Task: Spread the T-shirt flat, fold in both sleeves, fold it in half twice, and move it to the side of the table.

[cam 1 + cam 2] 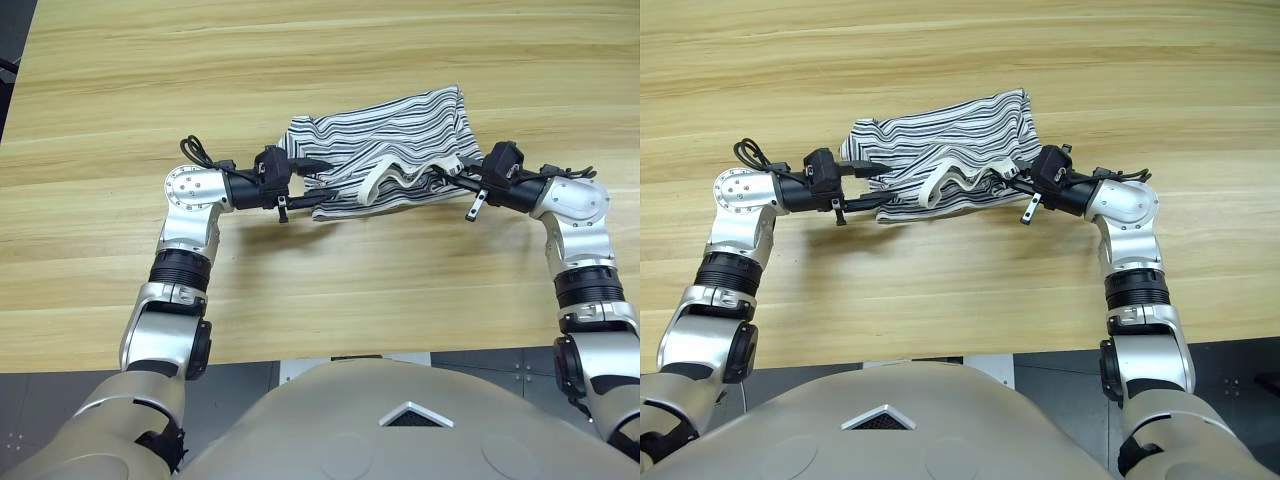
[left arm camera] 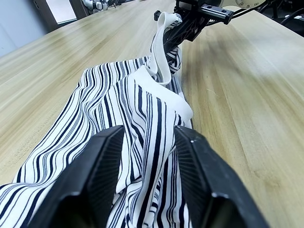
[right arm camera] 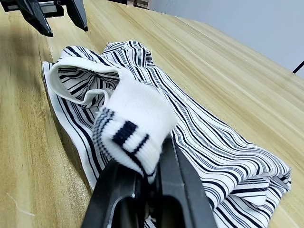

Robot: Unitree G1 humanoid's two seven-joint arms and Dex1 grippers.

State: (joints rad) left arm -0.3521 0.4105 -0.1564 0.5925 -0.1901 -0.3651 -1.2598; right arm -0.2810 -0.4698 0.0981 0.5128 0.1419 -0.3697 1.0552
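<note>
Head views: The black-and-white striped fabric T-shirt [image 1: 390, 128] lies bunched and part-folded on the pale wood-grain counter [image 1: 300, 60], near the middle, between my two arms. The left gripper [image 1: 312, 182] sits at the shirt's left edge and the right gripper [image 1: 455, 172] at its right edge, both pointing inward. A white ribbed band [image 1: 385, 182] of the shirt loops along its near edge.

Left wrist view: The left gripper [image 2: 149, 171] has its jaws part-open. The two ridged black pads [image 2: 99, 175] stand apart, and a fold of striped cloth runs loosely between them. I can't see them pinching it. The rest of the shirt stretches away over the counter [image 2: 247, 95] towards the right gripper [image 2: 183, 28], where the band [image 2: 161, 42] rises to its jaws.

Right wrist view: The right gripper [image 3: 152, 166] has its jaws closed tight on the end of the band [image 3: 137, 114], which is raised off the counter [image 3: 28, 142]. The striped body of the shirt [image 3: 213, 142] lies just beside and beyond these jaws. At the shirt's far end is the left gripper [image 3: 59, 26], its fingers spread.
</note>
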